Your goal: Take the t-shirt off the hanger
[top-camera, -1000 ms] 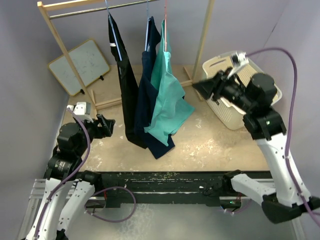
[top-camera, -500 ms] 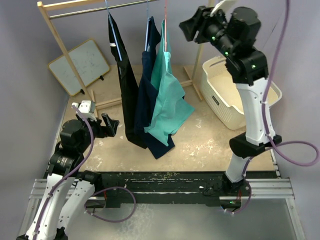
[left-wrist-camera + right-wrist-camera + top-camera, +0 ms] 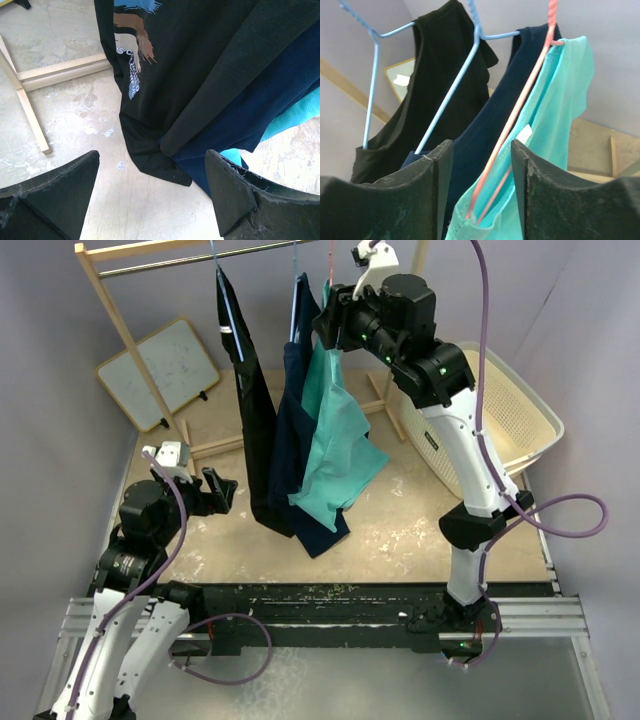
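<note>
Teal t-shirt (image 3: 340, 440) hangs on pink hanger (image 3: 511, 120) from wooden clothes rack (image 3: 114, 312), rightmost of three garments. Navy t-shirt (image 3: 298, 380) and black t-shirt (image 3: 255, 430) hang just beside it. Right end effector (image 3: 481, 170) is high at the teal collar, jaws partly apart with the pink wire between them, gripping nothing. Left end effector (image 3: 150, 200) is low, spread wide and empty, facing the black hem.

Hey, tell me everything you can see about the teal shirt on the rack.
The teal shirt is soft, thin-looking fabric, hanging limp on a pink hanger from the rail, rightmost of three shirts. A white label shows inside its collar. It lies against the navy shirt beside it, hem flaring outward. The open right gripper straddles the hanger at the collar.
</note>
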Controlling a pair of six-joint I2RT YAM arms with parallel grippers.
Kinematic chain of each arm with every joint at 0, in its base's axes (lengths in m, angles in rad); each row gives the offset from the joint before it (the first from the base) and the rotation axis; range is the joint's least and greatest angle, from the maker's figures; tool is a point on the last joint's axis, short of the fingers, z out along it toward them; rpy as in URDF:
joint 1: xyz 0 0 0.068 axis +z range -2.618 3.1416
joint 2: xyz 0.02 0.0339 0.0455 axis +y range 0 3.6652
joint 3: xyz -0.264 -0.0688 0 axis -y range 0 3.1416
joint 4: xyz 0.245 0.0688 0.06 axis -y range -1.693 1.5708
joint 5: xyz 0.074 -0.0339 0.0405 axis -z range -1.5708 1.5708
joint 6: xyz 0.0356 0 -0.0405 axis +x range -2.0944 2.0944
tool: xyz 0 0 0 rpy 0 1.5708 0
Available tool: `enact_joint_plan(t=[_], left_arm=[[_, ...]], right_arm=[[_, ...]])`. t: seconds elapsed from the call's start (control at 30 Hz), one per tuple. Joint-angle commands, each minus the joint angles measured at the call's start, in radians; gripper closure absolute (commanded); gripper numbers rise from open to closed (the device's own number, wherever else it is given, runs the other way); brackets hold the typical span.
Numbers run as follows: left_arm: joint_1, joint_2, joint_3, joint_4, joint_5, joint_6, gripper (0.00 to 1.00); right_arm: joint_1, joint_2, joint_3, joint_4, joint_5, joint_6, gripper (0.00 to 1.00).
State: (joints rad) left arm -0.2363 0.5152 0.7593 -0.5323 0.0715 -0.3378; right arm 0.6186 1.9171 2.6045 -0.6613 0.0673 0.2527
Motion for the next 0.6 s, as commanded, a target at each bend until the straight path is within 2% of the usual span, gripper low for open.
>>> enact_joint_plan(t=[0.0,0.17,0.33,0.57], left_arm=[[-0.003,-0.014,0.006,0.041,-0.02,0.006,0.11],[-0.003,-0.011,0.008,0.04,-0.022,0.004,0.11],[-0.003,-0.009,0.006,0.04,-0.025,0.004,0.11],[-0.003,-0.009,0.008,0.039,-0.016,-0.006,0.12]], right_arm=[[0.002,-0.005,0.036,0.005,0.126,-0.029,0.52],[0.003,0.013,0.046,-0.013,0.206,-0.039,0.66],[0.003,0.003,0.03,-0.006,0.224,-0.054,0.74],[0.001,0.011,0.035,0.001,0.259,-0.056,1.0]])
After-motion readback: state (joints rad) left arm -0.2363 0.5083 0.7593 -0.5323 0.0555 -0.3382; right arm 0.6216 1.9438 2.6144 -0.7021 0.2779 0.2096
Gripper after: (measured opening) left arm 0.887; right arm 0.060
